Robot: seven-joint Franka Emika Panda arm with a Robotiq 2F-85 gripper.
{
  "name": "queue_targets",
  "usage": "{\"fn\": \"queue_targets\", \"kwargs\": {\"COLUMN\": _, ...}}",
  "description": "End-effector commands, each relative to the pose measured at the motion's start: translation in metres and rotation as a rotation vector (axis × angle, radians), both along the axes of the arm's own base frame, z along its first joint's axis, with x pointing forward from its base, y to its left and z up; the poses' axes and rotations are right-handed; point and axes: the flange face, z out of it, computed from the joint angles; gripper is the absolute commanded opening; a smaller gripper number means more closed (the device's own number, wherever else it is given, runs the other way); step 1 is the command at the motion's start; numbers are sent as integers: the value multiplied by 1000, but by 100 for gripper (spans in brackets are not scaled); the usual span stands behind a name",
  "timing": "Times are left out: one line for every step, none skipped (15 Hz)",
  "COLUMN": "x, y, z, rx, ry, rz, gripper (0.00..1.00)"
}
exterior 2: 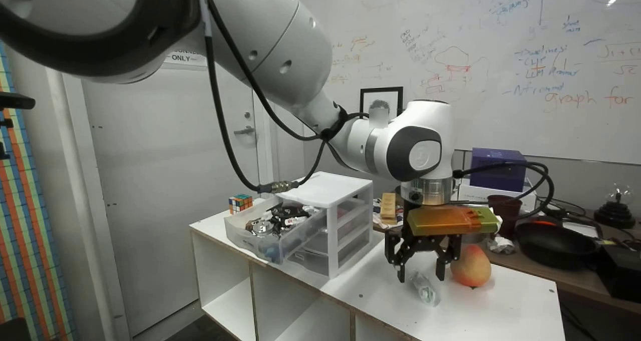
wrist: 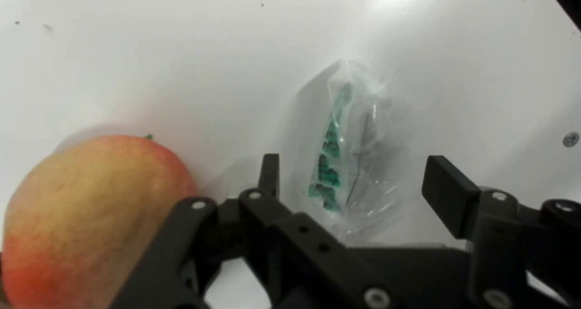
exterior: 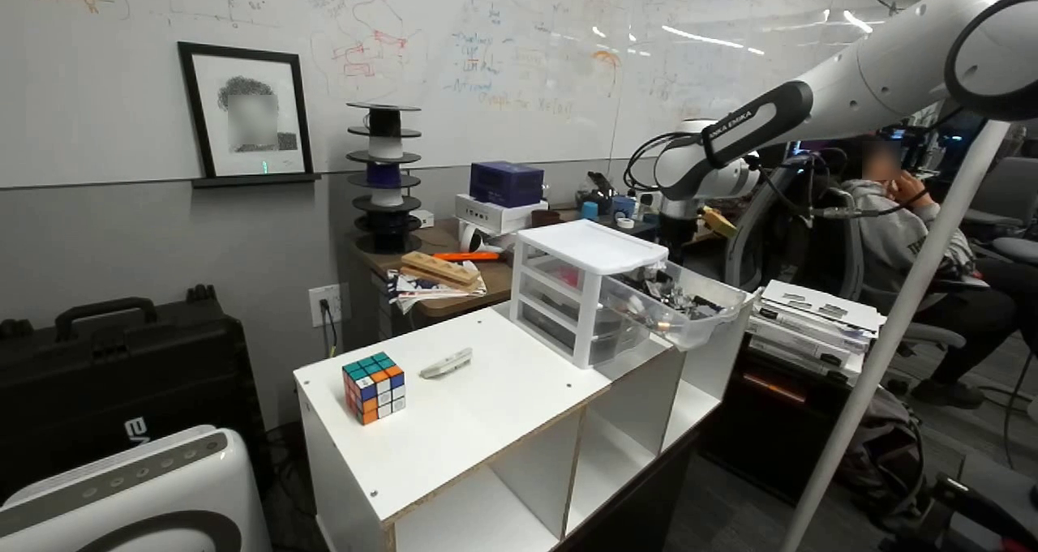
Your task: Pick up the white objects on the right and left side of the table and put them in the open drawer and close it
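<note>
The white piece (exterior: pixel 447 363) is lying on the table (exterior: pixel 503 422), well apart from the gripper (exterior 2: pixel 421 275), with the cube (exterior: pixel 374 387) just beside it. Moving right, we are seeing the drawer (exterior: pixel 689 331) standing out from its unit (exterior: pixel 596 248), bits (exterior: pixel 675 294) filling much of it; both pickups are still pending, we are judging, and closing is waiting on them. Beyond the unit, the gripper is hanging over the table, its fingers standing wide apart and holding nothing. The packet (wrist: pixel 349 154), clear with green marks, is lying beneath it, and we are taking it as the other white object and the coming pick. The move is turning on one relation: in the wrist view the packet is lying between the fingertips, touching neither, its long axis running roughly across the line joining them. So we are expecting a grip on its narrow width without a twist, once the fingers are going lower; how much lower, we are not managing to tell. Rightmost, in an exterior view, the fruit (exterior 2: pixel 471 267) is resting near the gripper, so drifting that way is risking a nudge.
</note>
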Motion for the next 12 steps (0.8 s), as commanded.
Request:
{"fn": "queue_targets", "kwargs": {"x": 0, "y": -5, "z": -10, "rx": 8, "ry": 83, "rz": 49, "gripper": 52}}
{"fn": "queue_targets", "kwargs": {"x": -2, "y": -5, "z": -12, "rx": 6, "ry": 102, "rz": 56, "gripper": 44}}
{"fn": "queue_targets", "kwargs": {"x": -4, "y": -4, "z": -13, "rx": 4, "ry": 117, "rz": 61, "gripper": 36}}
{"fn": "queue_targets", "kwargs": {"x": -4, "y": -4, "z": -9, "rx": -1, "ry": 132, "rz": 62, "gripper": 29}}
{"fn": "queue_targets", "kwargs": {"x": -4, "y": -4, "z": -6, "rx": -6, "ry": 131, "rz": 61, "gripper": 21}}
{"fn": "queue_targets", "kwargs": {"x": -4, "y": -2, "z": -3, "rx": -7, "ry": 136, "rz": 57, "gripper": 14}}
{"fn": "queue_targets", "kwargs": {"x": -3, "y": 0, "z": 0, "rx": -17, "ry": 128, "rz": 51, "gripper": 10}}
{"fn": "queue_targets", "kwargs": {"x": -2, "y": 2, "z": 3, "rx": -22, "ry": 118, "rz": 51, "gripper": 10}}
{"fn": "queue_targets", "kwargs": {"x": -2, "y": 5, "z": 10, "rx": -27, "ry": 115, "rz": 44, "gripper": 9}}
{"fn": "queue_targets", "kwargs": {"x": -4, "y": 8, "z": 17, "rx": -34, "ry": 118, "rz": 38, "gripper": 8}}
{"fn": "queue_targets", "kwargs": {"x": -6, "y": 11, "z": 26, "rx": -48, "ry": 135, "rz": 17, "gripper": 12}}
{"fn": "queue_targets", "kwargs": {"x": -7, "y": 14, "z": 37, "rx": -69, "ry": 125, "rz": -2, "gripper": 13}}
